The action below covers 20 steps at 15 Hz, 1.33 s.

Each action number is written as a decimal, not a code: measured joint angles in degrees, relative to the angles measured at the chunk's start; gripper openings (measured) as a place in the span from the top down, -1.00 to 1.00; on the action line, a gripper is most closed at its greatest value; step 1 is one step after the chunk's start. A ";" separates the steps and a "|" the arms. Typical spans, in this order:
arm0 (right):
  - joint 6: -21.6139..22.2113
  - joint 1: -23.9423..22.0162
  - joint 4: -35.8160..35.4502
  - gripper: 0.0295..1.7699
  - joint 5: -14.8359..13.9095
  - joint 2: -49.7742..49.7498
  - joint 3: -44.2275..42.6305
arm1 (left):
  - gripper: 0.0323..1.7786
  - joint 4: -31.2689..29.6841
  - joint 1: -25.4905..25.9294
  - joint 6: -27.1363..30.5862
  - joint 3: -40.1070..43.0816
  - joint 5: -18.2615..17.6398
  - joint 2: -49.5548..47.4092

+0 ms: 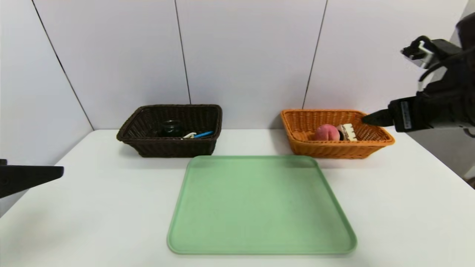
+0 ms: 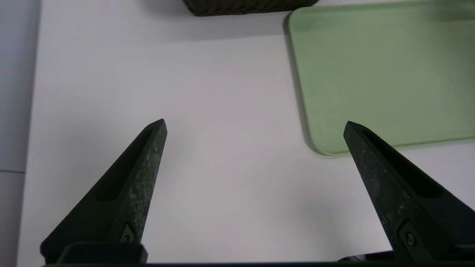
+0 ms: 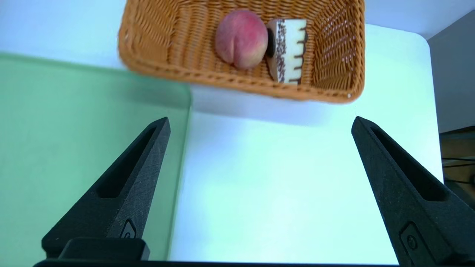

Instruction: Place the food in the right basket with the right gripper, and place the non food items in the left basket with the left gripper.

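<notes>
1. Sorting seems finished, judged from how things lie: nothing left on the green tray [image 1: 259, 207], both kinds of items already in their baskets.
2. Peach [image 1: 327, 132] and chocolate cake wedge [image 1: 347, 132] inside the light orange basket [image 1: 336, 147], side by side and touching, at the far right of the white table [image 1: 111, 207]. Seen clearly also from the right wrist: peach [image 3: 242, 38] against cake wedge [image 3: 287, 50], both on the woven floor of the orange basket [image 3: 237, 79].
3. Non food items inside the dark brown basket [image 1: 170, 146] at the far left: small glass cup with black holder [image 1: 171, 128], white peeler [image 1: 189, 135], blue handle of the spoon [image 1: 203, 134]. Yellow bowl of the spoon not visible.
4. Right gripper [image 3: 259, 124] raised above the table on the near side of the orange basket, fingers spread wide, nothing between them. In the head view, only one black fingertip in front of the basket's right corner.
5. Left gripper [image 2: 254, 124] high over the bare table beside the tray's left edge, fingers also spread wide and empty. Well apart from the dark basket, only its near wall [image 2: 245, 6] in the wrist view.
6. Next move, as a judgement: no further pick needed. Only to bring both arms to a rest position, away from baskets and tray, without touching the basket rims.
</notes>
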 joint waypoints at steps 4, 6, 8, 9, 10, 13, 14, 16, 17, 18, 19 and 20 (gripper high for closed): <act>-0.33 2.28 2.95 -0.91 -0.24 -16.21 11.00 | -0.90 -2.21 8.41 6.68 7.25 4.01 -7.72; -0.37 2.21 5.16 -0.91 -0.29 -23.69 14.79 | -0.90 -4.11 12.46 8.83 11.34 4.28 -12.26; -0.39 0.22 7.23 -0.91 -0.11 -30.21 17.71 | -0.90 -4.74 15.60 11.61 14.99 4.33 -16.85; -0.41 -0.96 7.67 -0.91 0.04 -32.89 18.74 | -0.90 -4.88 16.96 13.10 16.48 4.25 -18.97; -0.39 -2.04 7.95 -0.91 0.09 -35.29 19.81 | -0.90 -4.92 18.27 14.71 18.05 4.08 -21.22; -0.41 -4.33 8.16 -0.91 -0.05 -41.63 23.13 | -0.90 -4.92 20.54 16.75 23.03 4.23 -27.67; -0.41 -4.96 8.28 -0.91 -0.07 -43.52 24.17 | -0.90 -4.79 21.31 17.03 24.30 4.23 -29.79; -0.56 -6.49 9.35 -0.91 0.01 -47.43 26.04 | -0.90 -4.63 22.71 18.15 26.31 4.12 -33.52; -0.83 -7.61 9.76 -0.91 0.22 -49.31 26.92 | -0.90 -4.68 23.56 19.04 27.38 3.95 -35.43; -1.19 -8.80 9.95 -0.91 0.37 -51.38 28.00 | -0.90 -4.68 24.21 19.85 28.34 3.82 -37.13; -1.79 -9.79 10.01 -0.91 0.41 -53.35 29.10 | -0.90 -4.46 24.78 20.27 29.25 3.75 -38.80; -2.51 -10.59 10.12 -0.91 0.44 -55.32 30.20 | -0.90 -4.32 25.31 20.42 30.14 3.64 -40.39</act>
